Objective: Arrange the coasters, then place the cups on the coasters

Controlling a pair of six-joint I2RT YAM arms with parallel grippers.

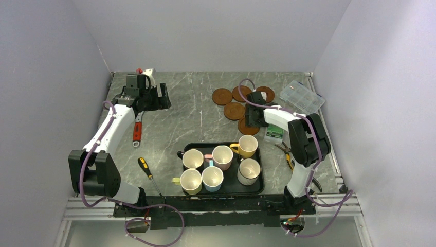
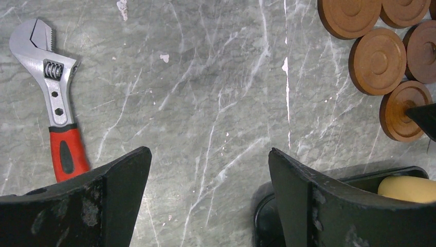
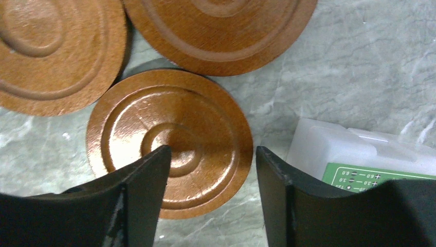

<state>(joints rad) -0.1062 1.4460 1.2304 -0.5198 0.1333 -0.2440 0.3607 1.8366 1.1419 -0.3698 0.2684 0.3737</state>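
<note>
Several reddish-brown coasters (image 1: 234, 110) lie clustered at the back right of the table. My right gripper (image 1: 254, 116) hovers open just over the nearest coaster (image 3: 169, 128), which lies flat under its fingertips (image 3: 154, 164); nothing is gripped. Two more coasters (image 3: 51, 51) touch it at the far side. Several cups (image 1: 222, 157) stand in the black tray (image 1: 222, 193) at the front centre, among them a yellow cup (image 1: 247, 146). My left gripper (image 1: 164, 99) is open above bare table at the back left, far from the coasters (image 2: 378, 60).
A red-handled wrench (image 1: 137, 128) lies by the left arm and a screwdriver (image 1: 148, 172) left of the tray. A clear plastic box (image 1: 305, 96) sits back right, a small white box with a green label (image 3: 360, 154) beside the right gripper, and pliers (image 1: 285, 154) near the right arm.
</note>
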